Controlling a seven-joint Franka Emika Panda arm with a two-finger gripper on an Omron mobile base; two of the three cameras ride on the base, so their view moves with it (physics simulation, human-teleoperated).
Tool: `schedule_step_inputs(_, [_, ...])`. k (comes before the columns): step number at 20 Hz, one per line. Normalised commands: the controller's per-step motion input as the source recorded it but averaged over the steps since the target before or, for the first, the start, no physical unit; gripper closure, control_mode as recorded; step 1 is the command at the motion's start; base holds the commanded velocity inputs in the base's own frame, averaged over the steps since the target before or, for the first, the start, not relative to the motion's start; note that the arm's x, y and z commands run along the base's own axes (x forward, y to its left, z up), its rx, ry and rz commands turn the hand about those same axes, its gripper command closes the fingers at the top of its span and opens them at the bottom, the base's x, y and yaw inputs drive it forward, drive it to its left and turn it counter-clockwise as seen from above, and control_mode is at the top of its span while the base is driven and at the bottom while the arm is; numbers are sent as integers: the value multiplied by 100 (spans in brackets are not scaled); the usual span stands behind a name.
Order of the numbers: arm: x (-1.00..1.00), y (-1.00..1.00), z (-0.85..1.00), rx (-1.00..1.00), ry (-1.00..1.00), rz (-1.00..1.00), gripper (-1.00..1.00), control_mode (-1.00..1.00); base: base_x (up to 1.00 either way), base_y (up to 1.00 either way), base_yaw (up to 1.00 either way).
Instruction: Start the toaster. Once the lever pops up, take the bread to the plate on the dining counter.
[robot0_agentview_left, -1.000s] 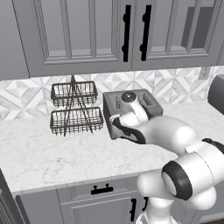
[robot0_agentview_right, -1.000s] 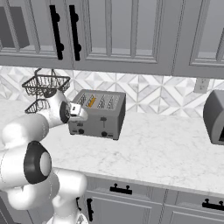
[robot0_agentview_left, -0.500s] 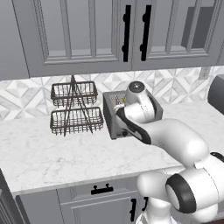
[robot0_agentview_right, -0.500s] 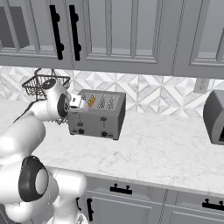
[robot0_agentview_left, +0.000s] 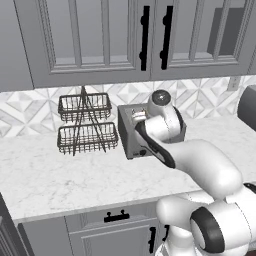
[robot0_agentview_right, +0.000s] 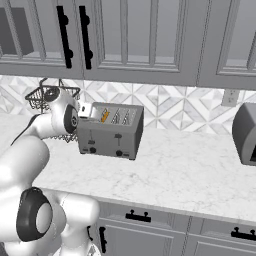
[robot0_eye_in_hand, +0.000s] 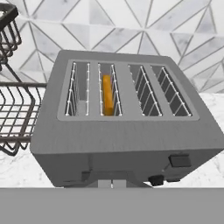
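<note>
The gripper's grip state cannot be told from these views. Just ahead of and below the hand, the toaster is seen, the bread sunk in its second slot from the left. A wire rack is seen beside it at left, and the tiled backsplash beyond.

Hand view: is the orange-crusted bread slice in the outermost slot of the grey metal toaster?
No, the bread stands in the toaster's second slot from the wire-rack side.

Toaster seen from above-front; bread upright in its second slot from left; wire rack just left of toaster.
</note>
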Motion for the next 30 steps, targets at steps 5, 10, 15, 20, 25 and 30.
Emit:
schedule_step_inputs(5, [15,-13,33,0,0,3,100,-100,0,0,0])
schedule_step_inputs(10, [24,-17,2,0,-2,6,100,-100,0,0,0])
schedule_step_inputs(15, [35,-1,-22,-5,-5,8,100,-100,0,0,0])
schedule_step_inputs(20, [42,0,-22,-7,0,6,100,-100,0,0,0])
schedule_step_inputs(25, [36,1,-2,-3,0,3,100,-100,0,0,0])
schedule_step_inputs(30, [21,9,0,0,0,0,100,-100,0,0,0])
